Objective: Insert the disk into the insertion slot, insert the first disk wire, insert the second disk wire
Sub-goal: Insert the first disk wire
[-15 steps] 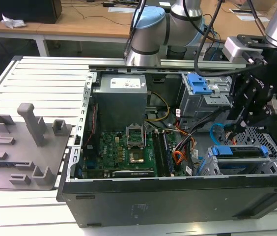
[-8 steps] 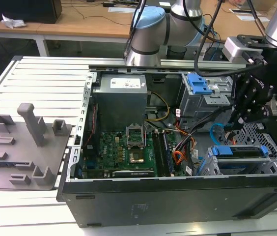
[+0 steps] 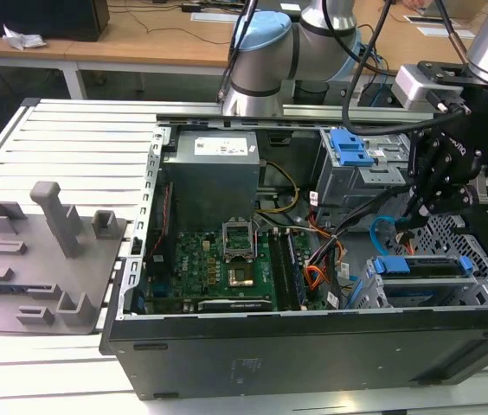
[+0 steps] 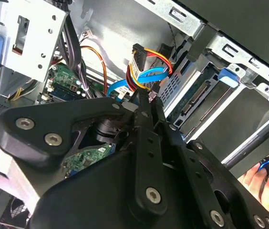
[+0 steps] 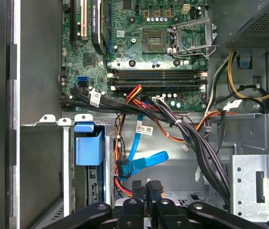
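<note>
The disk (image 3: 421, 266), framed in blue, lies inside the insertion slot (image 3: 452, 232), the perforated grey cage at the case's front corner on the exterior view's right. In the first wrist view its blue tab (image 5: 87, 145) sits in the cage frame (image 5: 67, 167). In the second wrist view the disk's connector end (image 4: 197, 94) faces into the case. My gripper (image 3: 419, 207) hangs just above the cage. Its fingers (image 4: 146, 102) are shut on a disk wire, right where the blue flat cable (image 5: 144, 162) and the red, yellow and black wire bundle (image 4: 144, 59) meet.
A taller grey cage with a blue latch (image 3: 348, 147) stands behind the gripper. The power supply (image 3: 209, 169), motherboard (image 3: 218, 259) and a thick black cable bundle (image 5: 191, 138) crowd the case. A grey fixture (image 3: 45, 251) lies on the table. A hand (image 4: 261, 179) shows beside the case.
</note>
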Robot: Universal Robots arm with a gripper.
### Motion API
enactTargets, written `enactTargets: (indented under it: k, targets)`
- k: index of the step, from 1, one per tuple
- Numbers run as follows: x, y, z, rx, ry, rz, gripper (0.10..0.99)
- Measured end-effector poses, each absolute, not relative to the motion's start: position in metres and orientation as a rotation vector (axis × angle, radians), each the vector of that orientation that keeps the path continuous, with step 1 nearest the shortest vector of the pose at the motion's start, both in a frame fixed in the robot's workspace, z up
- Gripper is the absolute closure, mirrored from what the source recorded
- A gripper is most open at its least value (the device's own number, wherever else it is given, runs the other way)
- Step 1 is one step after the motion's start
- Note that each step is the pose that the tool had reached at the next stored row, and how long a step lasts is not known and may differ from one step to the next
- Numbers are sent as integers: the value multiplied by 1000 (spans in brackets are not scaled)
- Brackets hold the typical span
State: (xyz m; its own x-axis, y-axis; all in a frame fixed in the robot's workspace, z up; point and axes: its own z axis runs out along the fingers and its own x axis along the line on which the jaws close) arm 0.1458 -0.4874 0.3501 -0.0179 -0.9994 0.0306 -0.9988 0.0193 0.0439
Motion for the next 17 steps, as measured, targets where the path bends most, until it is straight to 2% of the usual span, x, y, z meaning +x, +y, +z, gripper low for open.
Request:
enactTargets:
  k: [17]
  targets:
    - [159, -494, 350, 2161, -2202, -21, 922]
